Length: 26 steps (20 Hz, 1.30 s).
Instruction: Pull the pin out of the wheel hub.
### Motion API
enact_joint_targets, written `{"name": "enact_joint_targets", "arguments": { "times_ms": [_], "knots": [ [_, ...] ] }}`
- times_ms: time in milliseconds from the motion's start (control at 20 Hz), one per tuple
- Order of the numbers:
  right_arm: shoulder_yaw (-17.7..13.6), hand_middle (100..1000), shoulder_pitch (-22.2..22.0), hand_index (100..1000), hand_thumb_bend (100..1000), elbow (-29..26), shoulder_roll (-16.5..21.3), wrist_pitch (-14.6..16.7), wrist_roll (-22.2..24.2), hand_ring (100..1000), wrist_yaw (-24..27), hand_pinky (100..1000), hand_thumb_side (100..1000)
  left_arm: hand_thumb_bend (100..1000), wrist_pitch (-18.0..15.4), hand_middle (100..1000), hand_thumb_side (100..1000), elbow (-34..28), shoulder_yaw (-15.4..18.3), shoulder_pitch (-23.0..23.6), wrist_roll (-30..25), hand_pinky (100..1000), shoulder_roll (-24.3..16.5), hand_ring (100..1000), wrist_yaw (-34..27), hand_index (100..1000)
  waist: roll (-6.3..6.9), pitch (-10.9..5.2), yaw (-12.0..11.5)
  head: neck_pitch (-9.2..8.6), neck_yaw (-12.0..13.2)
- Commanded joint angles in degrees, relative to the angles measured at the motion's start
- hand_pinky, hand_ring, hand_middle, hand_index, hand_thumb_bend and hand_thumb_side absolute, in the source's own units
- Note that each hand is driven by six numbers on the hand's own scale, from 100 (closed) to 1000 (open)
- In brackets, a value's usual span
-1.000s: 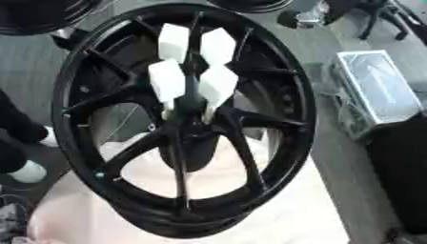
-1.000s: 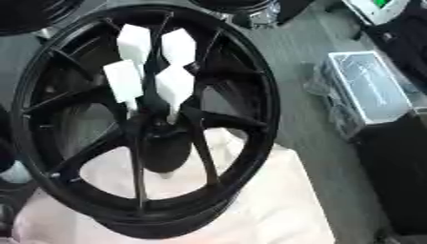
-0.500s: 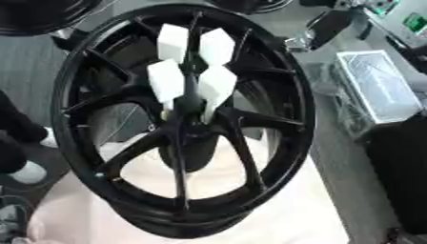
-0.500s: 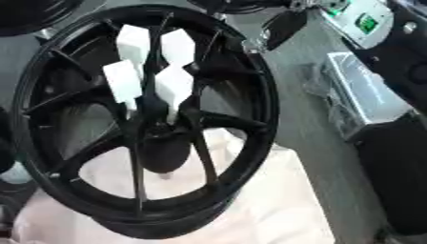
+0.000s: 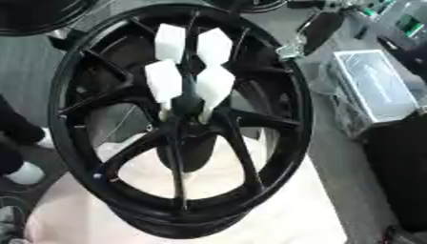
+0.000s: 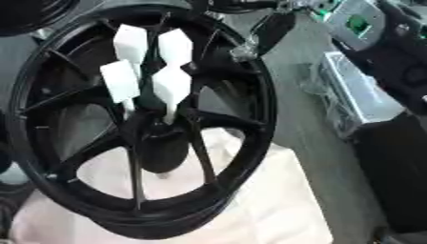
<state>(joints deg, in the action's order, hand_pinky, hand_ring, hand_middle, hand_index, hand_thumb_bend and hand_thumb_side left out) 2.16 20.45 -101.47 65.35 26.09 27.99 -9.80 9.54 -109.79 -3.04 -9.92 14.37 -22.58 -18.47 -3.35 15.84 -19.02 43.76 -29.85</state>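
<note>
A large black spoked wheel lies on a pale cloth, filling most of both views. Several white block-shaped pins stand up from around its hub: two at the back and two nearer ones. My right hand comes in from the upper right as a dark elongated shape with a silver joint. It hovers with its tip over the rim's far right edge, apart from the pins. Its fingers are too blurred to read. My left hand does not show.
A clear plastic-wrapped box sits right of the wheel, with a black case nearer. My right arm, grey with some green, shows at the upper right. Part of another black wheel shows at the top left.
My right hand has come into view from the upper right and moved down-left toward the rim. The wheel and pins have not moved.
</note>
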Motion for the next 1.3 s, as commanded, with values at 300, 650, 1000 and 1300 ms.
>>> {"name": "enact_joint_targets", "arguments": {
  "times_ms": [300,650,1000,1300],
  "knots": [
    [-0.69,839,0.12,895,312,-1.92,1.93,-2.49,0.00,839,1.34,921,674,153,0.28,852,895,-0.39,-0.05,-0.16,-0.13,704,-0.14,910,-0.14,738,-0.08,-0.69,-0.84,-0.14,-1.50],
    [-0.76,838,-0.07,898,312,-1.77,2.10,-3.63,0.44,838,1.16,922,665,152,0.21,848,900,-0.34,0.20,0.08,0.34,703,0.18,908,-0.26,738,-0.15,-0.28,-2.55,-0.06,-3.34],
    [-1.14,844,-0.45,903,310,-1.39,2.37,-4.04,0.14,845,1.48,924,661,153,0.43,846,910,-0.24,0.09,0.24,0.48,701,0.45,907,-0.30,737,-0.10,0.36,-3.12,-0.30,-4.67],
    [-1.09,843,-0.48,904,316,-1.49,2.27,-4.05,0.74,845,1.61,931,645,155,0.62,845,921,-0.04,-0.05,0.17,0.48,701,0.66,907,-0.30,737,-0.18,1.14,-3.29,-0.66,-5.04]
  ]
}}
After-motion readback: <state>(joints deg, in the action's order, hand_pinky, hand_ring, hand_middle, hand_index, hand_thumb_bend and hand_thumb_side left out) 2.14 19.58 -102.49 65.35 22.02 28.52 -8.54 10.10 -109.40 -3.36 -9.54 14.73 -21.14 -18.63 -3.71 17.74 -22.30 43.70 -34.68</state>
